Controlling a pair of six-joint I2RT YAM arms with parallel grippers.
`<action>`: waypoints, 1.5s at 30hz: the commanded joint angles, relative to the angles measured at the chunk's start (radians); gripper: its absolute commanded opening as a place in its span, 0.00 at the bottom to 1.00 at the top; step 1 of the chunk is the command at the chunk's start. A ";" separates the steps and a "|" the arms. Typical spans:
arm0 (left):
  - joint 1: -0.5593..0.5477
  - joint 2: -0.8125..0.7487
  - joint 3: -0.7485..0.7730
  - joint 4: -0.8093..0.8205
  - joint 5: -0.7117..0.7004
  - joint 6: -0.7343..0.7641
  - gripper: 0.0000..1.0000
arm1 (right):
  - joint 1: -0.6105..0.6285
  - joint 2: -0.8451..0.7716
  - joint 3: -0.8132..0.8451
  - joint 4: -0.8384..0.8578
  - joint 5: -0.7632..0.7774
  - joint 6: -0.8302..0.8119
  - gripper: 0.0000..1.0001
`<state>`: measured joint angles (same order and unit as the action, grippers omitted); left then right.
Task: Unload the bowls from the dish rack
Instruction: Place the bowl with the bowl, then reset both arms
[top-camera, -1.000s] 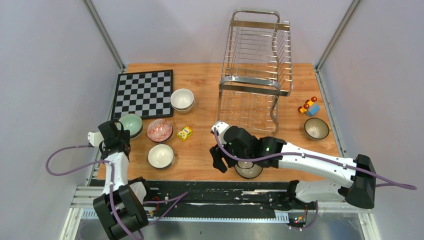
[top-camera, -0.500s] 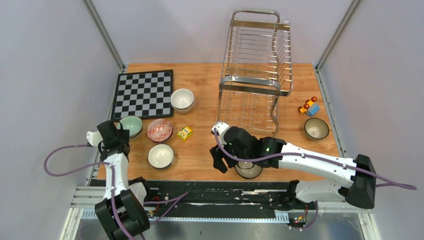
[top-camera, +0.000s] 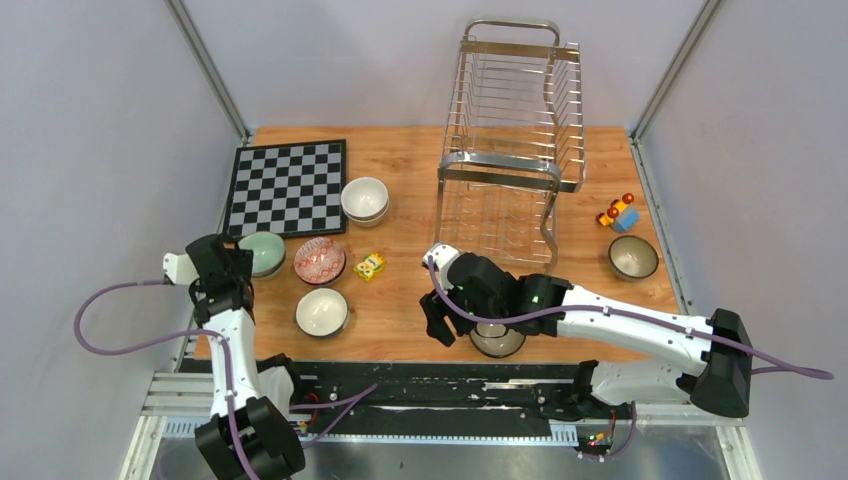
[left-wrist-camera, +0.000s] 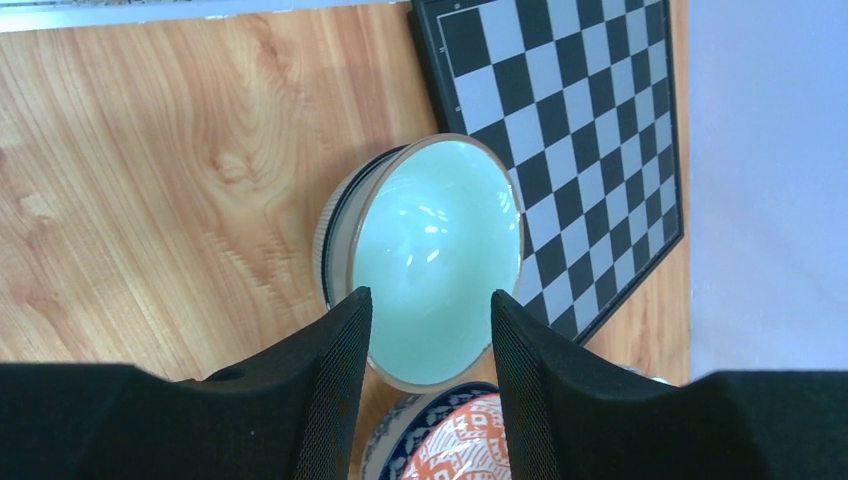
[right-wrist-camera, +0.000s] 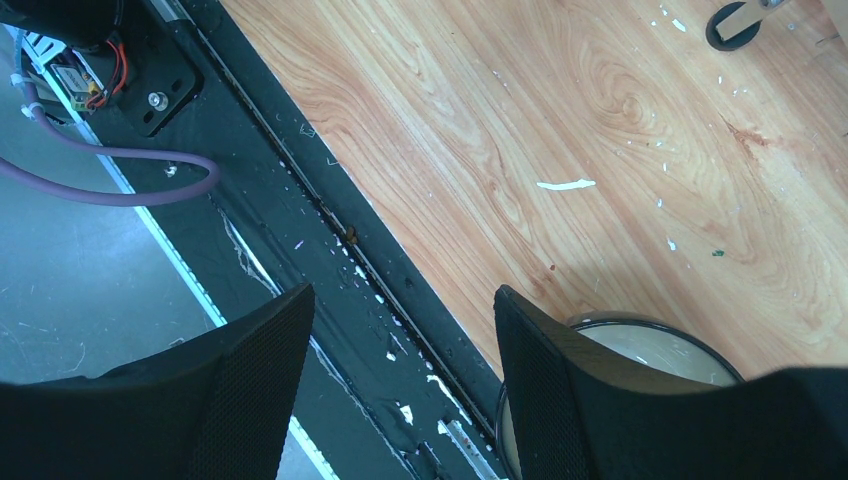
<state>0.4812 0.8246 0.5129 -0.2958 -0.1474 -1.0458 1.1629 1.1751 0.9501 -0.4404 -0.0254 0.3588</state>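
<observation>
Fingers (left-wrist-camera: 335, 400) on the left gripper (left-wrist-camera: 430, 300) stand parted over the mint bowl (left-wrist-camera: 440, 240), empty; right gripper (right-wrist-camera: 402, 295) gapes wide, empty too.

Red-patterned bowl (left-wrist-camera: 450, 455) cut off below; dark-rimmed bowl (top-camera: 497, 346) half hidden.

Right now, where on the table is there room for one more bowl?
Bare wood lies between the small yellow block and the silver wire dish rack, and between the cream bowl and the right tool. The left is crowded: mint green bowl, red-patterned bowl.
</observation>
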 joint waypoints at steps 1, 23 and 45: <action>0.005 -0.021 0.039 -0.021 -0.024 0.038 0.50 | 0.012 -0.015 -0.011 -0.010 0.009 0.001 0.70; 0.005 0.034 0.096 -0.018 -0.025 0.139 0.56 | 0.013 -0.017 -0.019 -0.012 0.011 0.000 0.70; -0.527 -0.080 0.443 -0.154 -0.036 0.631 0.77 | 0.013 -0.300 0.013 0.001 0.378 -0.218 0.71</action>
<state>0.0475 0.7700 0.9295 -0.3996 -0.1421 -0.5457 1.1629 0.9367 0.9409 -0.4408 0.2081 0.2043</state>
